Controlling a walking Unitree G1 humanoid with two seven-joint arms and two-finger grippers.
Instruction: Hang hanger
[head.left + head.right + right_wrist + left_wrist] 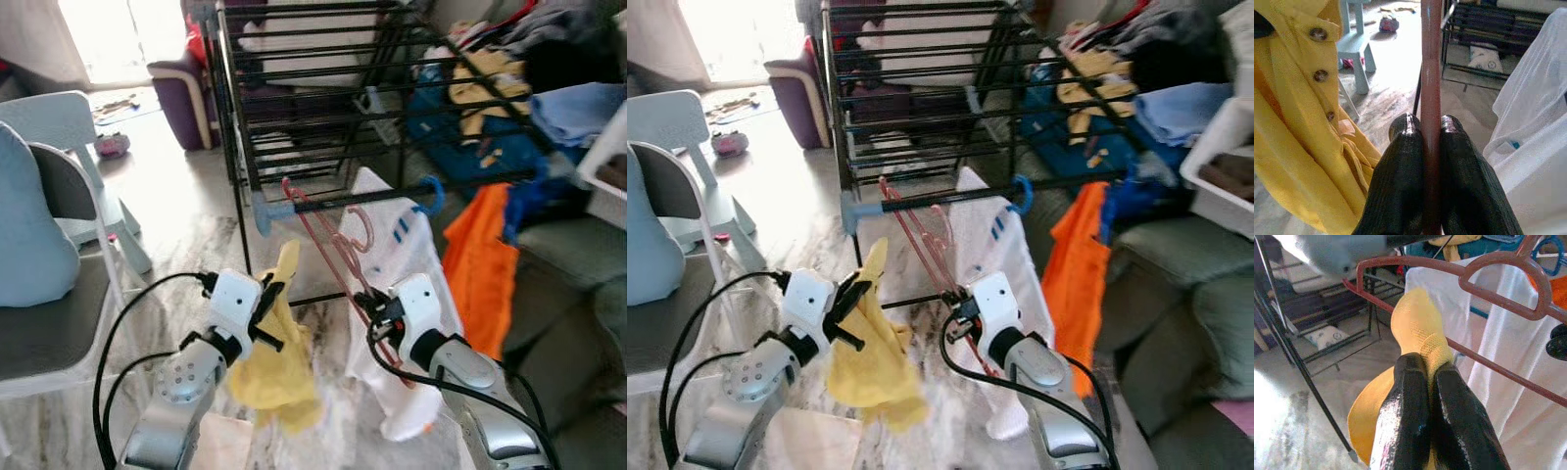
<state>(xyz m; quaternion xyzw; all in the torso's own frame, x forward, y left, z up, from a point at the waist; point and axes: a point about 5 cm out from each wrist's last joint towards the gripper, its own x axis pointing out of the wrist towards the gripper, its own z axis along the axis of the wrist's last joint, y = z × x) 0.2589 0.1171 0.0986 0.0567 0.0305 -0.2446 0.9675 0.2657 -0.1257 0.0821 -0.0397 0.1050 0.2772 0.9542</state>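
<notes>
Right gripper (1427, 128) clamps the pink hanger (338, 250) by its bar, the hook near the black drying rack (294, 108). Left gripper (1425, 369) pinches a yellow shirt (279, 352), just left of the hanger.

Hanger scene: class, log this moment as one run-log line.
left gripper: shut on yellow shirt | right gripper: shut on hanger | hanger: tilted beside rack, over white garment
</notes>
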